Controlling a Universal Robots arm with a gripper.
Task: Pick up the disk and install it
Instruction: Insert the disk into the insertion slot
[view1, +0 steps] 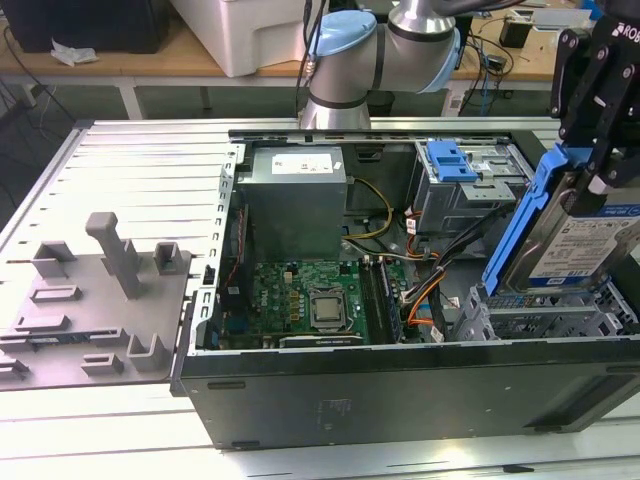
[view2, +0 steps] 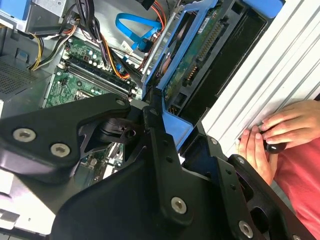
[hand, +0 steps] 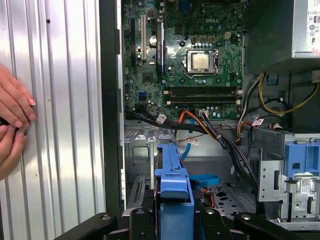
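A ribbed metal counter (view1: 130, 160) carries an open computer case (view1: 400, 390), which lies on its side under the fingers (view1: 600, 170). The robot arm (view1: 345, 50) rises behind the case, well away from the fingers. A grey tray (view1: 90, 300) of moulded holders sits on the counter at the far end from the fingers, on the exterior view's left. Inside the case, the grey power supply (view1: 295, 200) and the green circuit board (view1: 300, 295) lie well off to the side of the fingers.

The fingers are clenched on the disk (view1: 575, 245), gripping the upper end of its blue frame from both sides. The disk hangs tilted below the fingers, label outward, with its lower edge at the metal drive bay (view1: 540, 315) in the case corner directly beneath. A second drive cage with a blue latch (view1: 450, 160) stands just beside the disk. Orange and black cables (view1: 425, 290) run between the board and the bay. A person's hands (view2: 280, 130) rest on the counter outside the case wall, near the fingers.
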